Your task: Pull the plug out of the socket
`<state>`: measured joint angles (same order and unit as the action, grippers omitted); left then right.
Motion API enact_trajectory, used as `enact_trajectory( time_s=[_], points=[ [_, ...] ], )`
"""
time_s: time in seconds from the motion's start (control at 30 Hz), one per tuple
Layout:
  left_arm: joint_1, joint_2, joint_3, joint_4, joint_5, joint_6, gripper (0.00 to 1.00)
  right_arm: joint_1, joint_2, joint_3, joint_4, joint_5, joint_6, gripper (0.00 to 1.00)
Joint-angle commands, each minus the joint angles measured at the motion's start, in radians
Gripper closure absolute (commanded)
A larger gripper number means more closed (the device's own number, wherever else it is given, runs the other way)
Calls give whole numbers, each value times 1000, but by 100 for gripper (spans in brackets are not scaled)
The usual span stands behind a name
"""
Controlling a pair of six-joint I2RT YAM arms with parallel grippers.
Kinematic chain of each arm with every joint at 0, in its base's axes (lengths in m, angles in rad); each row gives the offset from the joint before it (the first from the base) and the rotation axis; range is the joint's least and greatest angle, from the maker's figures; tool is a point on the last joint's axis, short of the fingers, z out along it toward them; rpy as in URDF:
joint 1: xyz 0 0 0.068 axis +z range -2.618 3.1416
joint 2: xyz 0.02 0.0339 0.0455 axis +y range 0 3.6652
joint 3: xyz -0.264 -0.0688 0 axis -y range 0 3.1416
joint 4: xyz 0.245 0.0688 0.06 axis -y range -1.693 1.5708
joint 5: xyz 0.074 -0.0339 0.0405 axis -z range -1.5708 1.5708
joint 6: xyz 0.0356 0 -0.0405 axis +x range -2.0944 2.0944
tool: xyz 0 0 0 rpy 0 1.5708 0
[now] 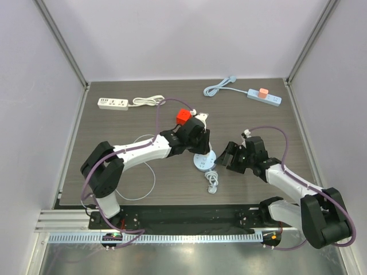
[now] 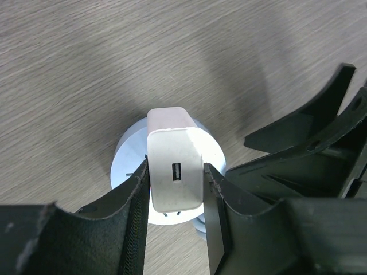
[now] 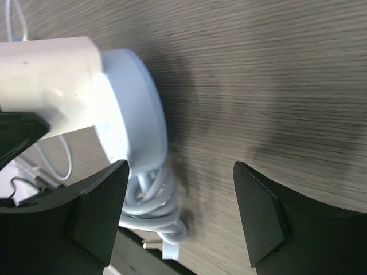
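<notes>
The left claw [image 2: 176,172] clamps the white plug [image 2: 171,137], which sits in the round socket [image 2: 127,154] mid-tabletop [image 1: 258,126]. The right claw [image 3: 180,172] gapes just beside the socket; it should pin that base while the left pulls straight out.

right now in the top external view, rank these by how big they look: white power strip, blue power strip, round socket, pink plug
1. white power strip and blue power strip: they look alike, so no ranking between them
2. round socket, partly covered
3. pink plug
</notes>
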<state>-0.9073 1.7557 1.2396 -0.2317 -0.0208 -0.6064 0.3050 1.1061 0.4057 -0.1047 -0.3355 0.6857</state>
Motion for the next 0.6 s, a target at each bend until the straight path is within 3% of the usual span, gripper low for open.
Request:
enact_trajectory(
  time_s=[0.0, 0.13, 0.27, 0.43, 0.57],
  points=[
    [4, -84, -20, 132, 70, 25, 100, -6, 6, 28, 95, -126, -15, 21],
    [4, -93, -32, 152, 99, 22, 100, -7, 23, -2, 252, -224, 34, 21],
    [4, -108, -43, 180, 130, 4, 100, -6, 58, -18, 301, -252, 44, 23],
    [4, -136, -43, 187, 148, -6, 100, -6, 95, -51, 371, -270, 66, 35],
    [4, -145, -48, 195, 154, 5, 100, -6, 107, -64, 404, -295, 69, 39]
  ],
)
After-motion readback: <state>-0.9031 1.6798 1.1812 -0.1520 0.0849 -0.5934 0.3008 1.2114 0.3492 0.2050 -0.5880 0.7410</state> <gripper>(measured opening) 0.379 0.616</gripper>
